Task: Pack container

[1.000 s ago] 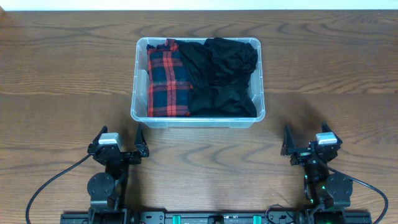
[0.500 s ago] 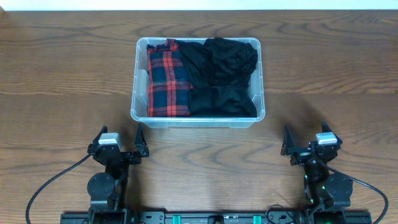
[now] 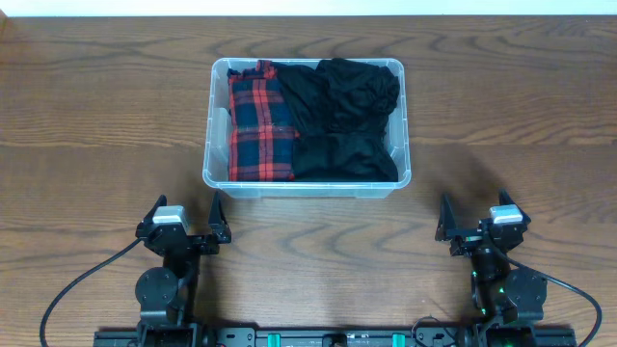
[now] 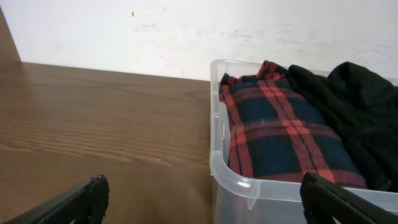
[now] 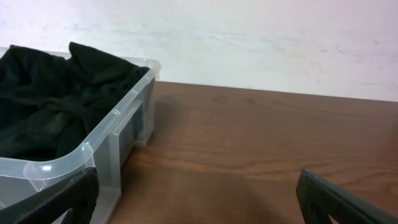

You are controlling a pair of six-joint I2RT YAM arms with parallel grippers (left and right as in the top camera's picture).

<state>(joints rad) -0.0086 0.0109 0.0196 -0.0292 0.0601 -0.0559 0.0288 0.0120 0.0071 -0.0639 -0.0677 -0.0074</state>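
The clear plastic container (image 3: 210, 145) stands on the wooden table at the middle back. It holds a folded red and navy plaid garment (image 3: 260, 125) on its left and black garments (image 3: 342, 116) on its right. The container (image 4: 231, 177) and the plaid garment (image 4: 280, 134) also show in the left wrist view; the container (image 5: 118, 134) and black garments (image 5: 50, 106) show in the right wrist view. My left gripper (image 3: 185, 220) is open and empty near the front edge, left of the container. My right gripper (image 3: 472, 220) is open and empty at the front right.
The wooden table (image 3: 501, 106) surrounds the container on all sides. A white wall (image 4: 155, 31) runs along the table's far edge. Cables run from both arm bases at the front.
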